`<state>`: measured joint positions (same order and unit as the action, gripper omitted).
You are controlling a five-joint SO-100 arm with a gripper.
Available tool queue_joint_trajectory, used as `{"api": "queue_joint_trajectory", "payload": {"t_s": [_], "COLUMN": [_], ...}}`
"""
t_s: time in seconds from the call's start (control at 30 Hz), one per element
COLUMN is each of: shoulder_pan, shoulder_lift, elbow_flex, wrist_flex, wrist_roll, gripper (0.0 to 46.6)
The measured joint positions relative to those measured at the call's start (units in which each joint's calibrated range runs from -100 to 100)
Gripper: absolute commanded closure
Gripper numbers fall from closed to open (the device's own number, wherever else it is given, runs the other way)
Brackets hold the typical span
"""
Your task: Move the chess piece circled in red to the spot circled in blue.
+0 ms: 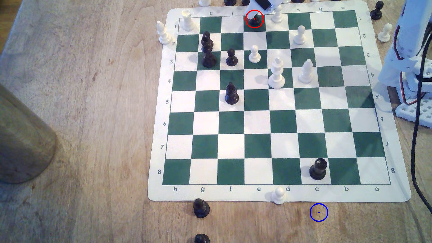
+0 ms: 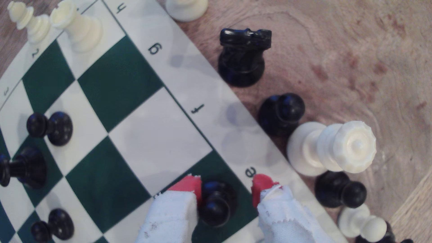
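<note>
End effector: we see our end effector [image 2: 226, 187] spread apart, its two red-tipped fingers [image 2: 257, 189] wrapped in white cloth, one on each side of the pawn. In the exterior view it [image 1: 258, 9] comes in over the far edge of the board.

Pawn: the black pawn [image 2: 216, 203] stands upright between our fingers, on the dark square by the letter e at the board's edge. One red tip looks to be touching or nearly touching it; the other stands apart with dark square showing between. In the exterior view the pawn [image 1: 254, 19] sits inside the red ring, partly covered by our end effector.

Spot: the blue ring [image 1: 318, 212] lies on bare bench wood, well apart from our end effector, past the opposite edge of the board [image 1: 161, 140].

Off-board neighbours: just beyond our end effector, on the bench [image 2: 350, 58], we see a white queen [image 2: 336, 147], a black pawn beside it [image 2: 280, 114], a black knight [image 2: 243, 58] further along, and another black pawn [image 2: 339, 190] near the free finger.

On-board neighbours: a white rook [image 2: 77, 25] stands at the corner square, well apart from our end effector; black pieces [image 2: 50, 128] stand a few squares off.

Arm: our white base [image 1: 411, 70] sits at the exterior view's right.
</note>
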<state>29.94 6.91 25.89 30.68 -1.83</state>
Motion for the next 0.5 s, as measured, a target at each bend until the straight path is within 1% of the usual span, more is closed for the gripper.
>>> {"api": "queue_joint_trajectory", "payload": {"t_s": [0.17,0.33,0.5], "shoulder_pan": [-1.5,-1.5,-1.5], "shoulder_lift": [0.0,0.0,0.0], "elbow_flex": [0.0,0.0,0.0], "wrist_flex": [0.6,0.6,1.2], "wrist_roll": [-0.2,-0.3,-0.3], "gripper": [38.1,39.9,45.4]}}
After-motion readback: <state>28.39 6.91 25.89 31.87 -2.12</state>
